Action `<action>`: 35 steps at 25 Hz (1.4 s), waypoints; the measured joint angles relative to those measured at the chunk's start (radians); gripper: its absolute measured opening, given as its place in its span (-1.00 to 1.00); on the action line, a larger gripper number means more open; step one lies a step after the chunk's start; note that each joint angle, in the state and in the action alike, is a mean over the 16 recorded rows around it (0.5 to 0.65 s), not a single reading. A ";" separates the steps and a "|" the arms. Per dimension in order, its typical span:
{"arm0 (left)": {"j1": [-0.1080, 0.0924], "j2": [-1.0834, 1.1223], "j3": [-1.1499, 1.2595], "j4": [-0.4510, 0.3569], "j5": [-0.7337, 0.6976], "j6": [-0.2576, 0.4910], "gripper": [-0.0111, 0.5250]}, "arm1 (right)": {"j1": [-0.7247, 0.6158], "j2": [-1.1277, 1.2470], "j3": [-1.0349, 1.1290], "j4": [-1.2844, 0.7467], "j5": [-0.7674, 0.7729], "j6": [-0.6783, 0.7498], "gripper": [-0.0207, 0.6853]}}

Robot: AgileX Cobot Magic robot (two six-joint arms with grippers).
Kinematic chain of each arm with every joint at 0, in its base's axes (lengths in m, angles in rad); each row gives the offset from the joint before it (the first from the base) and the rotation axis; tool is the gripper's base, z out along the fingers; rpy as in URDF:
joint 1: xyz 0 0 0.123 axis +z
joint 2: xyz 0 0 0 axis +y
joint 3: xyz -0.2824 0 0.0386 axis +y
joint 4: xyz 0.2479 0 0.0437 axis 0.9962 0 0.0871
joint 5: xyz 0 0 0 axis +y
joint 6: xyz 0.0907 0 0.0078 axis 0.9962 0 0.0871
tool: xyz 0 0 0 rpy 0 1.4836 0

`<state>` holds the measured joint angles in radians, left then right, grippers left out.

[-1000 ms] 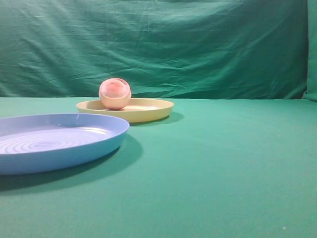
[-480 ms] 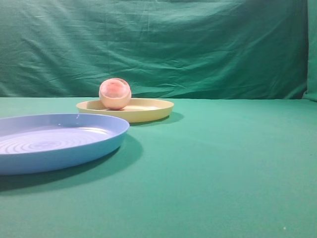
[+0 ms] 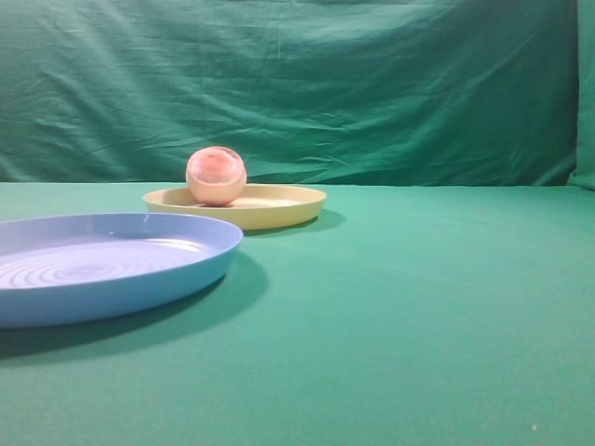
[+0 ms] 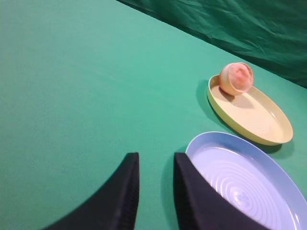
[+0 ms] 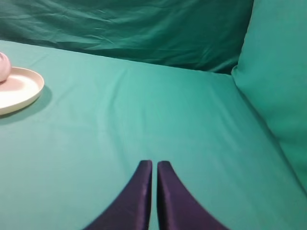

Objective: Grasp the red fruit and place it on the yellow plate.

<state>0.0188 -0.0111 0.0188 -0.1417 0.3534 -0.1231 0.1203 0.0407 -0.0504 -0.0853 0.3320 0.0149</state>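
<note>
The red fruit [image 3: 216, 175] rests on the yellow plate [image 3: 279, 210], at the plate's left end, its pinkish flat face turned toward the camera. The left wrist view shows the same fruit [image 4: 236, 78] on the far end of the yellow plate [image 4: 261, 122]. My left gripper [image 4: 156, 158] hovers over the green cloth, open and empty, well short of the plate. My right gripper [image 5: 154, 164] is shut with nothing in it, over bare cloth far right of the yellow plate [image 5: 21, 91]. Neither arm appears in the exterior high view.
A larger light-blue plate [image 3: 177, 265] with concentric rings sits in front of the yellow one, close beside my left gripper's right finger, seen again as the blue plate [image 4: 288, 191]. A green cloth backdrop [image 3: 372, 84] closes the rear and a cloth wall [image 5: 278, 72] stands at right.
</note>
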 joint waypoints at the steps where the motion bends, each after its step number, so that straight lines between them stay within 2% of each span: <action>1: 0.000 0.000 0.000 0.000 0.000 0.000 -0.37 | -0.004 -0.013 0.016 0.002 0.001 0.001 -0.94; 8: 0.000 0.000 0.000 0.000 0.000 0.000 -0.37 | -0.016 -0.052 0.075 0.011 0.017 0.008 -0.94; 35: 0.000 0.000 0.000 0.000 0.000 0.000 -0.37 | -0.016 -0.054 0.077 0.013 0.042 0.012 -0.94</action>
<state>0.0188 -0.0111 0.0188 -0.1417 0.3534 -0.1231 0.1042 -0.0134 0.0268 -0.0721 0.3740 0.0272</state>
